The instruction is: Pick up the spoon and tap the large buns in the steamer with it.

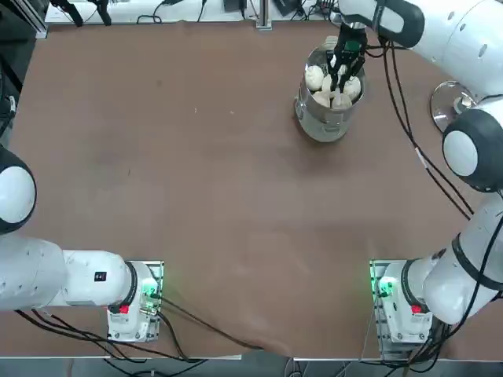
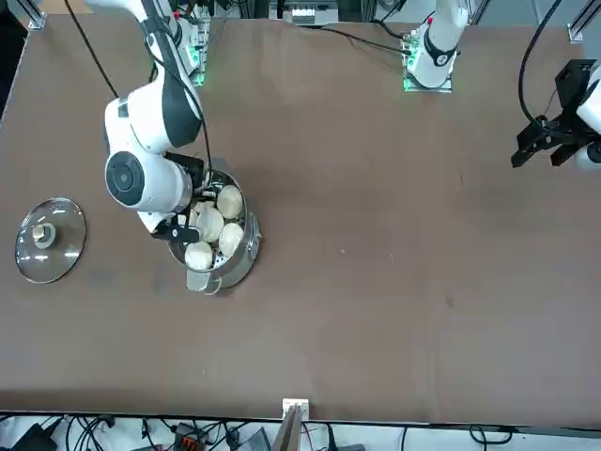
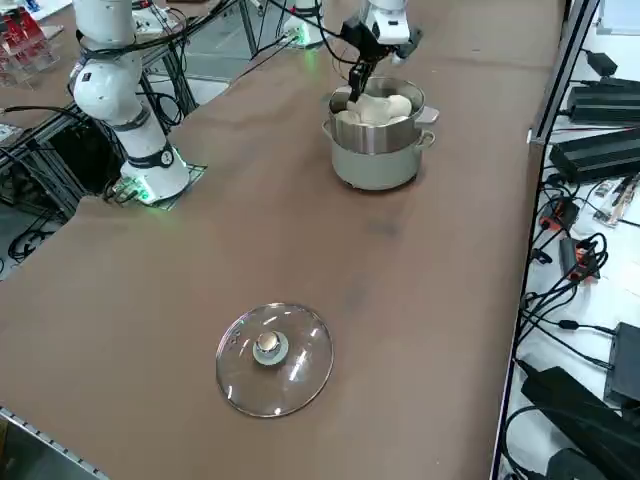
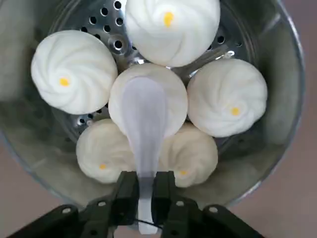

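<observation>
Presently, item one: spoon (image 4: 144,134), white, held by its short handle between the two fingers of the right gripper (image 4: 144,191), which is clamped on it. Its long axis runs straight out from the fingers, bowl end leading and underside up, lying over the middle bun of the cluster; whether it touches that bun cannot be told. Only the wrist view shows the spoon clearly; in the top, front and side views it is hidden or too small to pick out.

Item two: large buns (image 4: 171,27), white with swirled tops and a yellow dot each. The wrist view counts six, five ringed around the central one, all on a perforated tray. The top view shows only part of the cluster (image 1: 323,83) beneath the gripper (image 1: 343,69).

Item three: steamer (image 3: 378,150), shiny steel, side handles, standing upright toward the far right of the table (image 1: 157,157).

Item four: glass lid (image 3: 275,358) with metal knob, flat on the table, well apart from the steamer; seen whole in the side and front views (image 2: 50,239).
</observation>
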Robot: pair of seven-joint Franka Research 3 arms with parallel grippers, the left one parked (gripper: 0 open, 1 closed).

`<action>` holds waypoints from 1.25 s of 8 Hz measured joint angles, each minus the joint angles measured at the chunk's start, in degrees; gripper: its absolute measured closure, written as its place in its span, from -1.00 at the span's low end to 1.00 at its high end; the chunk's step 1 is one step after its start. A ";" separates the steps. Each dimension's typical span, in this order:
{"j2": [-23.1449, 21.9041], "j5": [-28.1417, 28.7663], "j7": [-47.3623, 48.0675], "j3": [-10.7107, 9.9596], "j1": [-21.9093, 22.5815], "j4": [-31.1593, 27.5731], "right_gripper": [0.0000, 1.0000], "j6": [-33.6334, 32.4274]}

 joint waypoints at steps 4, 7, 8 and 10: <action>0.25 0.61 0.12 -0.30 0.02 2.07 0.66 -2.22; 2.35 0.72 0.13 -0.30 0.06 1.97 0.66 -2.15; 3.07 1.23 0.13 -0.30 0.04 1.98 0.66 -2.08; 3.72 2.03 0.13 -0.36 0.00 1.99 0.66 -2.05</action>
